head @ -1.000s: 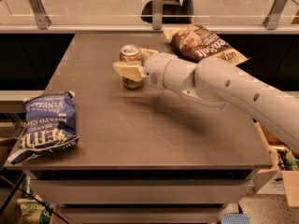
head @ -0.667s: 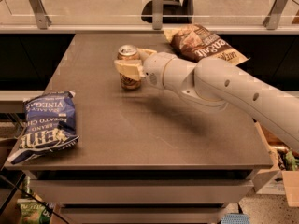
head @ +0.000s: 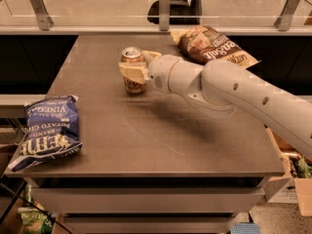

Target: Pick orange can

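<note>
Orange can (head: 134,85) stands upright, top up, gripper (head: 137,64) clamped around it.

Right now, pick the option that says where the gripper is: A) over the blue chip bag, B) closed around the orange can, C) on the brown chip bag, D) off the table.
B: the gripper clasps the upright orange can, one finger across its front.

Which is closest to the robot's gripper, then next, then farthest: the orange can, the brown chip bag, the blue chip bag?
1. orange can, right at the gripper.
2. brown chip bag, back right.
3. blue chip bag, front left.
</note>
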Controlling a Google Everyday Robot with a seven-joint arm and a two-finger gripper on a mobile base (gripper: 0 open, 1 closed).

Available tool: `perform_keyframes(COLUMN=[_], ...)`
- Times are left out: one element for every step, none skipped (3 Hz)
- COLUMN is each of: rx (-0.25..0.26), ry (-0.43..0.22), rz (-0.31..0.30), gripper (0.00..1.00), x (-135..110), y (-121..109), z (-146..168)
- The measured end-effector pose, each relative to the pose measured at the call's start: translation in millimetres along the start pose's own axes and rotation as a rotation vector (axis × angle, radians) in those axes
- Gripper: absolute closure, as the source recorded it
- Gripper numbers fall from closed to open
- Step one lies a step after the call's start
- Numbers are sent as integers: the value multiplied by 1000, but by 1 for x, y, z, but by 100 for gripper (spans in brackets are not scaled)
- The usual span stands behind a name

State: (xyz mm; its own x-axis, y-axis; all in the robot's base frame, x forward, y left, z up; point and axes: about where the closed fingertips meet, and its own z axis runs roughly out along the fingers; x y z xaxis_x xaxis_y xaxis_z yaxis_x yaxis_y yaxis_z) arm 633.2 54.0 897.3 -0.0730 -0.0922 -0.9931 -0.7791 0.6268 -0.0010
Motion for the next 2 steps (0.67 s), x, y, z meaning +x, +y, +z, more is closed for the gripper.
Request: perform_keyframes(rx=[0,15], ry=[0,-6], rz=[0,-67], gripper=[100,100], x=[0,-13], y=[0,-2], z=[0,-4])
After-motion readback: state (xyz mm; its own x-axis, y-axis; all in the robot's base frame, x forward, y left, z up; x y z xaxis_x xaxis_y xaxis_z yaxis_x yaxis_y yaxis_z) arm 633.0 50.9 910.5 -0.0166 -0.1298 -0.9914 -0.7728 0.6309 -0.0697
